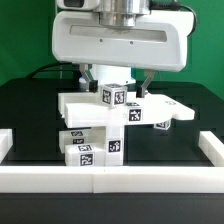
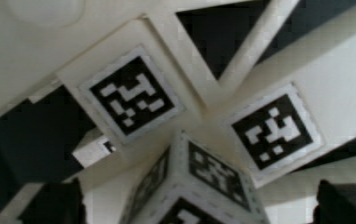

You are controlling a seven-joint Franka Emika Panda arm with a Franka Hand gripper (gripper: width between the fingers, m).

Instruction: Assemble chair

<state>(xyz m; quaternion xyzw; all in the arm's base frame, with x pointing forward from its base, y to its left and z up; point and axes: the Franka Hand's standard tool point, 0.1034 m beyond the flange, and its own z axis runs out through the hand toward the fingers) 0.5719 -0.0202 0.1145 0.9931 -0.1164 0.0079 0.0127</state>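
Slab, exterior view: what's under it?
Under the slab, stacked white tagged pieces show from the front. Where they meet the slab is covered by it, and the rail hides their base.

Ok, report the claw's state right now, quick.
Claw: open, with its fingers spread to either side of the top tagged block of the chair, holding nothing.

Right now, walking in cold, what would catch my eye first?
The big white gripper fills the top of the exterior view, its jaws open over a half-built white chair on the black table. Bold black-and-white tags cover the chair's pieces and fill the wrist view.
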